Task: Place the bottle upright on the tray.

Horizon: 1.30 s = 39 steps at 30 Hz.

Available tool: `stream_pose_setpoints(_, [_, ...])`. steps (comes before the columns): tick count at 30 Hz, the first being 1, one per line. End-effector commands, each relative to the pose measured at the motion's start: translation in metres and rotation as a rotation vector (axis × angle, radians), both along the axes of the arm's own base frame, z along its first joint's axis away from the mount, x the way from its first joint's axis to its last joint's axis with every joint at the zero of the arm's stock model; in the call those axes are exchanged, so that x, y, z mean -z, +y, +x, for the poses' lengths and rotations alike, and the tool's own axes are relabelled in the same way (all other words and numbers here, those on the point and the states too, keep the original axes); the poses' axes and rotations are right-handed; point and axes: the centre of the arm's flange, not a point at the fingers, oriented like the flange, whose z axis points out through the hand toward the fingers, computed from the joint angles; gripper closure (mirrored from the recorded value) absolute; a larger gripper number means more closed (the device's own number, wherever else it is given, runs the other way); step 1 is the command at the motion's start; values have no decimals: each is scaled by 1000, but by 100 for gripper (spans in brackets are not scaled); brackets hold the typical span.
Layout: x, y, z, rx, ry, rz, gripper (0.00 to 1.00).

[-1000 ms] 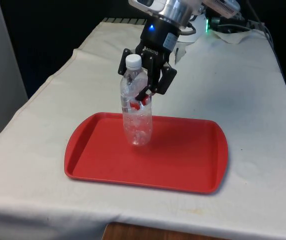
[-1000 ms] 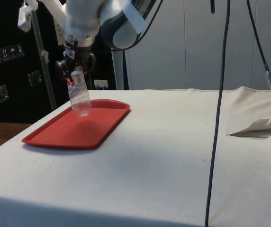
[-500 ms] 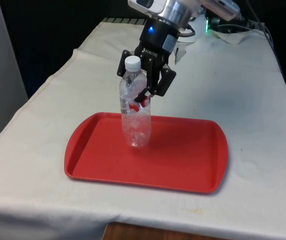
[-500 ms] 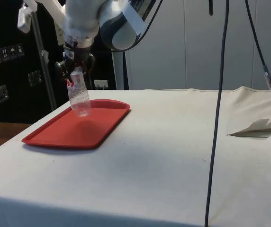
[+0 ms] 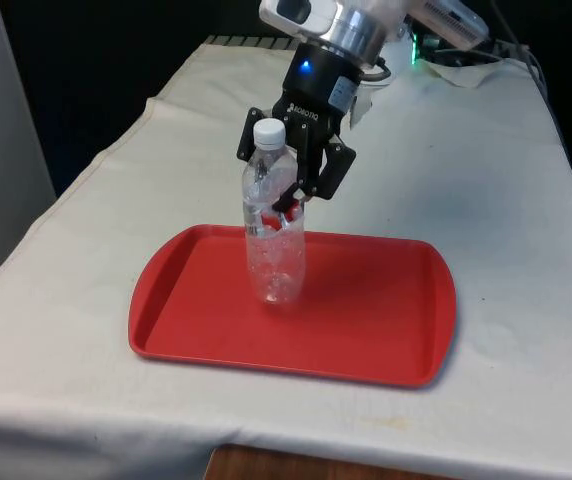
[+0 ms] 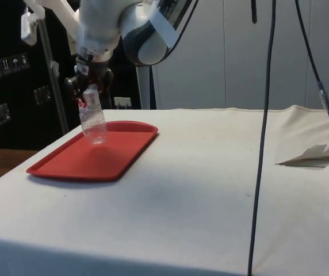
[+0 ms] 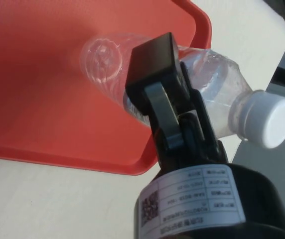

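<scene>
White cloth covers the table (image 5: 486, 200), where a red tray (image 5: 366, 320) lies near the front edge. Above the tray hangs a clear bottle (image 5: 274, 250) with a white cap (image 5: 269, 132). Around its upper body the gripper (image 5: 288, 195) has its fingers clenched.

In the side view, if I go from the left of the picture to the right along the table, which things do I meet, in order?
Red tray with the clear bottle above it, held by the gripper → hanging black cable → folded edge of the white cloth.
</scene>
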Motion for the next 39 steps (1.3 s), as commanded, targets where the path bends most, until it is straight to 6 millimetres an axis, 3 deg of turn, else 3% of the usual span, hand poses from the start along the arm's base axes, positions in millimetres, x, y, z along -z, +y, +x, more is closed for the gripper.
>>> stream_pose_setpoints(1, [-3,-2,4,1,-34,-8,100])
stream_pose_setpoints(23, [11,6,3,-22,-27,27,100])
stream_pose_setpoints(39, [10,7,5,-27,-43,24,100])
